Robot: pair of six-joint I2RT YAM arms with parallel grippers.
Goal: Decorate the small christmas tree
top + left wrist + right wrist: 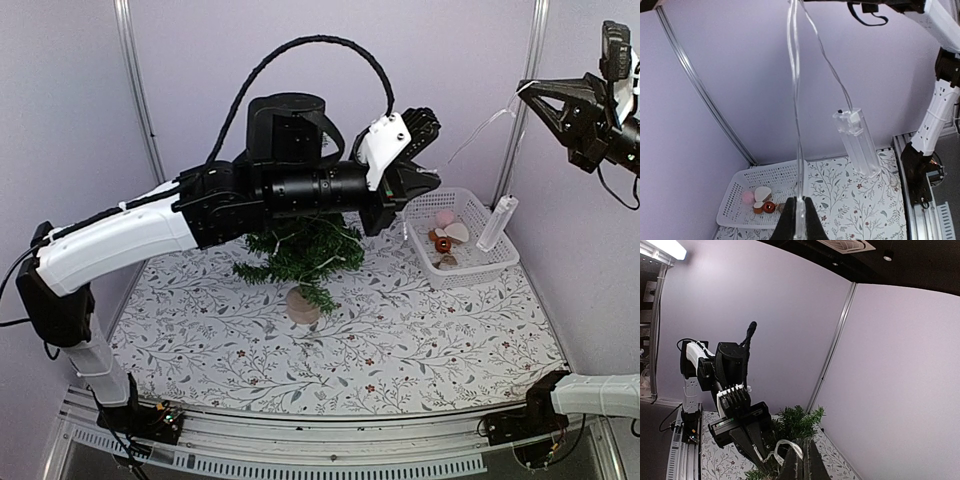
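The small christmas tree (305,250), dark green on a pale wooden stump, stands mid-table under my left arm; the right wrist view shows its top (800,421). A clear wire string (796,100) with a transparent battery case (857,142) hangs between both grippers. My left gripper (430,180) is raised beside the tree, above the basket, and is shut on a strand of the wire (801,212). High at the far right, my right gripper (522,90) is shut on a loop of the same wire (803,452). The case (497,222) dangles over the basket's right end.
A white perforated basket (480,270) sits at the back right and holds a pink pompom, a red bauble and pale mushroom-shaped ornaments (760,200). The back and side wall panels stand close behind it. A floral cloth (400,340) covers the table.
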